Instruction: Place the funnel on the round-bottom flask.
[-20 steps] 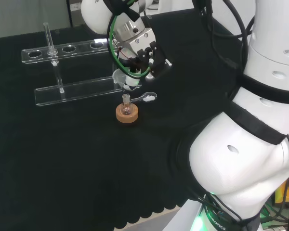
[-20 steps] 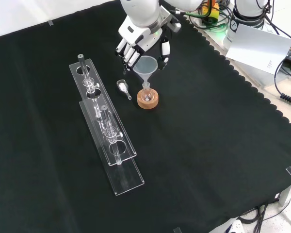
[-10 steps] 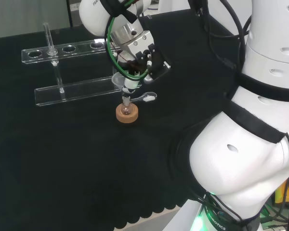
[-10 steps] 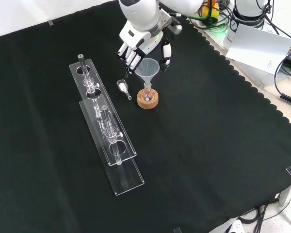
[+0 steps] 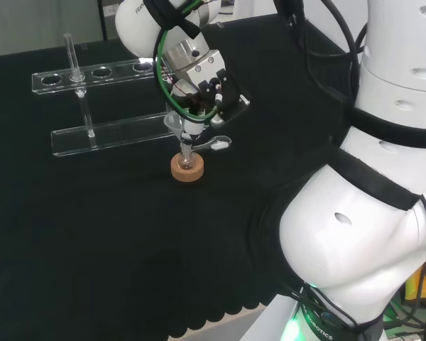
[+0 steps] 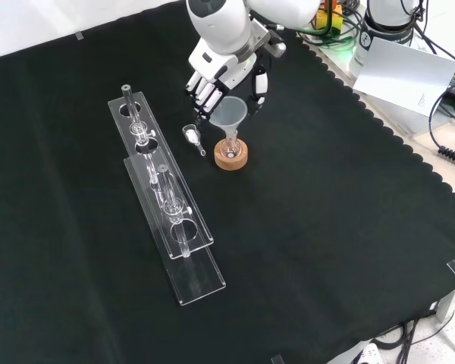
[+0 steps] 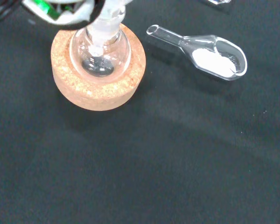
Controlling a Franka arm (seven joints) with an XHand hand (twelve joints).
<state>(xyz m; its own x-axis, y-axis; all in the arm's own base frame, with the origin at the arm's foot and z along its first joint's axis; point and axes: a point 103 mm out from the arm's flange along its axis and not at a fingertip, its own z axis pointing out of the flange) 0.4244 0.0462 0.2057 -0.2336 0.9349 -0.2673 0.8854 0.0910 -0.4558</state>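
Funnel [image 6: 228, 112] rests upright on its own between the hand [image 6: 212, 76]'s opening fingers, stem pointing straight down into the neck of the round-bottom flask [image 7: 99, 52] on its cork ring [image 6: 231, 155]. A glass scoop [image 7: 210, 55] lies just beside.

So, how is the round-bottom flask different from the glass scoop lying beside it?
The round-bottom flask stands upright in a cork ring, while the glass scoop lies flat on the black cloth. The flask is a round bulb with a narrow neck; the scoop is a long open trough with a thin handle. The scoop holds white powder, but the flask shows only a dark spot at its bottom. Both are clear glass and stand apart, not touching.
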